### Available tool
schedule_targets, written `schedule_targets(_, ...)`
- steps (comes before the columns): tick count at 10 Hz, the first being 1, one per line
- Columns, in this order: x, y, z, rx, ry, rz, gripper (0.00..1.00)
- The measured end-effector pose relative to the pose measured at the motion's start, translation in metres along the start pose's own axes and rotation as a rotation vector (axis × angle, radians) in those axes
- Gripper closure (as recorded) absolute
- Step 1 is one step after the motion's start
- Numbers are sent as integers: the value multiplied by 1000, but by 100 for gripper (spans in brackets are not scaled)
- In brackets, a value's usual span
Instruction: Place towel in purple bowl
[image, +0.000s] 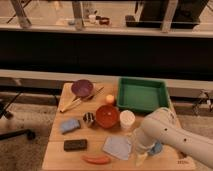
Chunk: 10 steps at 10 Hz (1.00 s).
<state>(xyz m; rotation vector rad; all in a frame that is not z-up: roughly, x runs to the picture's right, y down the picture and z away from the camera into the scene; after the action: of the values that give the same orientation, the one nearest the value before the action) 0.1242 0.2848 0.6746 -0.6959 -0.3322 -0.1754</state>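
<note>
The towel (118, 147), a pale grey-blue cloth, lies flat near the table's front edge. The purple bowl (82, 88) sits at the back left of the table with nothing in it. My white arm reaches in from the right, and my gripper (141, 156) points down just right of the towel's edge. It is open and holds nothing.
A red bowl (107, 116) and a white cup (127, 120) stand just behind the towel. A green tray (142, 94) is at the back right. A blue pad (70, 125), a black block (75, 144), an orange-red stick (96, 160) and wooden utensils (80, 101) lie to the left.
</note>
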Motion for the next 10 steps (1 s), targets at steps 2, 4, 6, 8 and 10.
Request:
schedule_targets(2, -4, -3, 11, -4, -7, -9, 20)
schedule_targets(4, -6, -5, 19, -6, -13, -14, 20)
schedule_targets(6, -11, -7, 26, -8, -21, -25, 20)
schedule_targets(8, -15, -9, 32, -4, -28, -38, 20)
schedule_targets(10, -18, -11, 37, -2, -37, -46, 20)
